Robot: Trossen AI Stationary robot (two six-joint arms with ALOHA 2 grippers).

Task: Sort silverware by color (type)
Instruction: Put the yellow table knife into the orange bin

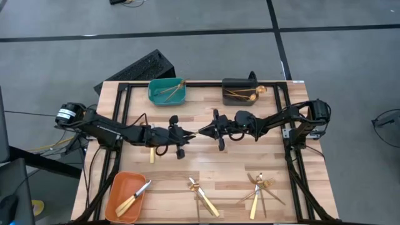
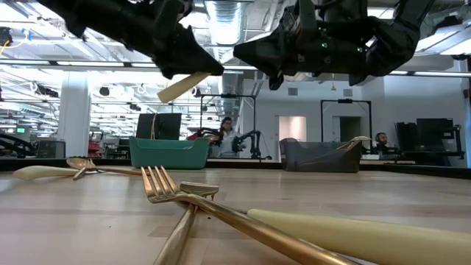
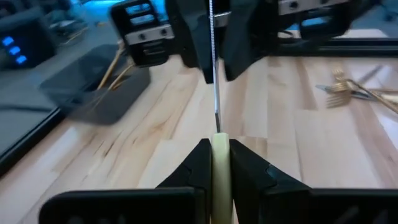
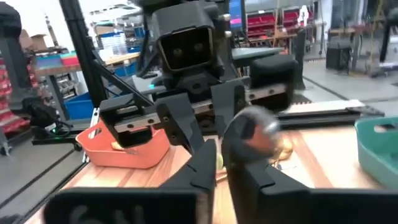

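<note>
My two grippers meet tip to tip above the middle of the table; my left gripper has its fingers pressed against the cream handle of a knife, whose silver blade runs straight out toward my right gripper; the blade tip sits between that gripper's fingers, though I cannot tell whether they pinch it or stand a little apart. The knife hangs in the air, clear of the wood. From the table's centre, the teal bin at eleven o'clock holds gold pieces; the dark grey bin at one o'clock holds more; the orange bin at seven o'clock holds knives. Loose silverware lies along the near edge: a pile at six o'clock, another pile at five o'clock.
</note>
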